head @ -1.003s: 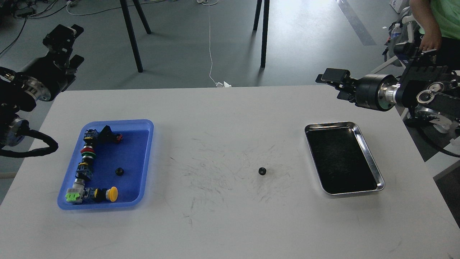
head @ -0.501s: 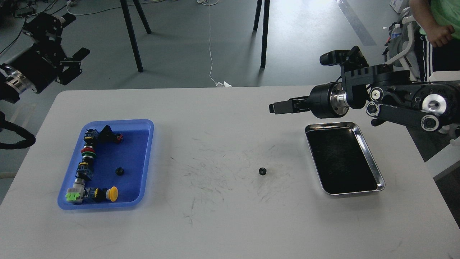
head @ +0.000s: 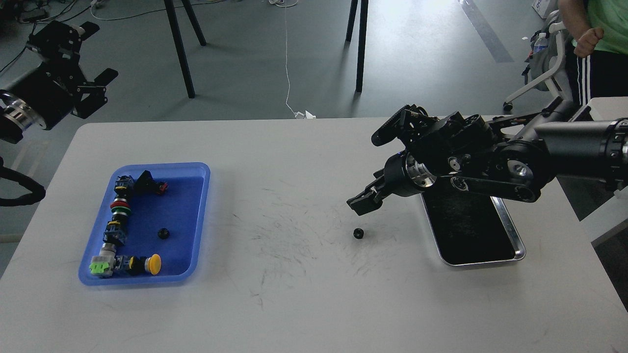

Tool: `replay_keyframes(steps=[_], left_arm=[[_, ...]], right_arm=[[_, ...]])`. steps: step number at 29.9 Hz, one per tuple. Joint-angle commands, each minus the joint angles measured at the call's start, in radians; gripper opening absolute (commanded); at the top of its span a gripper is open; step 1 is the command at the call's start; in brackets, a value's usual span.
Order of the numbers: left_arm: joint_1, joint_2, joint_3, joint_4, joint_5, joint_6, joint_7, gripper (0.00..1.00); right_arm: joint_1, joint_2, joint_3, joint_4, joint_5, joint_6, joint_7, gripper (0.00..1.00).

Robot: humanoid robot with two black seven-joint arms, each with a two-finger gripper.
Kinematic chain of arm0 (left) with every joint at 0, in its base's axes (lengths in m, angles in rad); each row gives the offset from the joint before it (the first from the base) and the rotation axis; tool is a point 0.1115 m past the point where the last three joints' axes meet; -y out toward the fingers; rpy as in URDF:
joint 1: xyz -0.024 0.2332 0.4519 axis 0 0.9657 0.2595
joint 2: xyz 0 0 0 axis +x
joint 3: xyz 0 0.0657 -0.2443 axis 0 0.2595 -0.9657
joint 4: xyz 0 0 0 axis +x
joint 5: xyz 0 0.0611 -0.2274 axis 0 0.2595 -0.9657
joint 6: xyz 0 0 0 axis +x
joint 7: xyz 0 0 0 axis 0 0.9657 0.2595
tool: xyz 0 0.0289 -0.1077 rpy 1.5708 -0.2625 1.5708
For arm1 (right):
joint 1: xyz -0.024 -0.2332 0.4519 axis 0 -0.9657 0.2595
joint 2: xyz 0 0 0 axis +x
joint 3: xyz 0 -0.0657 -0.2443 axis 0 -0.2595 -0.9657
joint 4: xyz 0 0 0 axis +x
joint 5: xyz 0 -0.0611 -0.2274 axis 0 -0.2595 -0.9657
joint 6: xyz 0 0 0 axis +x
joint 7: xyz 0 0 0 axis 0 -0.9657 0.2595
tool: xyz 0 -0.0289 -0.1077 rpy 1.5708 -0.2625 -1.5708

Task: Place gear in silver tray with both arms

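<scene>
Swinging down from beside the shiny silver metal tray (head: pixel 510 230), the right claw (head: pixel 362 202), slightly parted and empty, hovers above the small black gear (head: pixel 358 233) on the white worktop (head: pixel 294 294), ready to grasp.

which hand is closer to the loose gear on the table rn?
Right. The right hand hangs just above and slightly behind the gear, not touching it. The left hand is far off, past the table's back-left corner, beyond the blue tray.
</scene>
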Motion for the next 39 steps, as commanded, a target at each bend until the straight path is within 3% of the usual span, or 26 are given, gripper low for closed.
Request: replay_keyframes(steps=[1,10,15,22,39], left_arm=[[0.0,-0.002,0.0,0.0,0.0,0.0,0.0,0.98],[0.006,0.003,0.0,0.001,0.0,0.0,0.0,0.98],[0.009,0.006,0.0,0.001,0.0,0.0,0.0,0.98],[0.019,0.006,0.0,0.001,0.0,0.0,0.0,0.98],[0.042,0.005,0.0,0.001,0.0,0.01,0.0,0.98]], right_arm=[[0.0,0.04,-0.033,-0.003,-0.015,0.0,0.025,0.96],[-0.031,0.097,-0.071,-0.043,-0.023,-0.005,0.043,0.92],[-0.057,0.126,-0.073,-0.075,-0.023,-0.005,0.043,0.81],[-0.059,0.151,-0.082,-0.085,-0.021,-0.003,0.048,0.76],[-0.01,0.148,-0.151,-0.065,-0.019,0.001,0.115,0.75]])
